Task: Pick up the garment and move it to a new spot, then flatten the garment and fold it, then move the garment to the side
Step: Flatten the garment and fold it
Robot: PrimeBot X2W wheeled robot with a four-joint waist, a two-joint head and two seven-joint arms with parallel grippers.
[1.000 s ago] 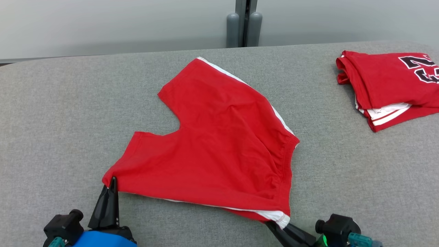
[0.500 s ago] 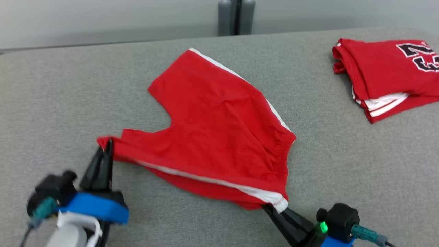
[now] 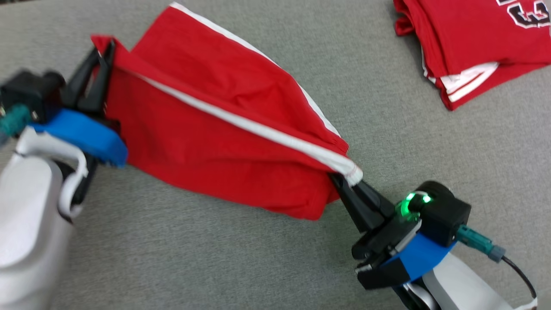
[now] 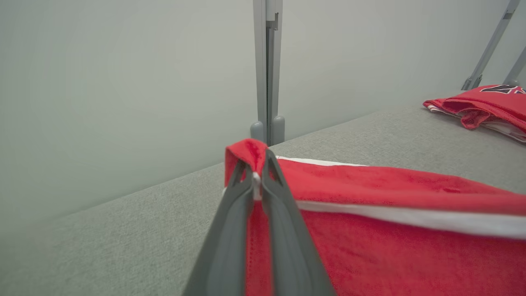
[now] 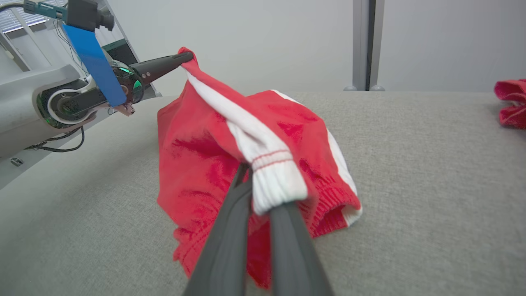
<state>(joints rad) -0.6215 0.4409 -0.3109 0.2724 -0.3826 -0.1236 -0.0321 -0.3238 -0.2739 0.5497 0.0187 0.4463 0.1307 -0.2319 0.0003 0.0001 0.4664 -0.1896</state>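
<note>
In the head view, the left end effector (image 3: 106,46) is pinching a hem corner of the red shorts (image 3: 206,129) at ten o'clock. The right end effector (image 3: 341,181) is clamping the waistband corner at four o'clock, pulling the white stripe taut between them. The shorts are hanging partly raised, their lower cloth resting on the counter (image 3: 215,258). The fold seems to be well under way, and the move aside is yet to come. A folded jersey (image 3: 473,38) is lying at one o'clock, with bare room at six and three.

In the left wrist view, the wall (image 4: 123,82) is standing close behind the counter's far edge at twelve o'clock.

In the right wrist view, open surface is stretching toward three o'clock.
</note>
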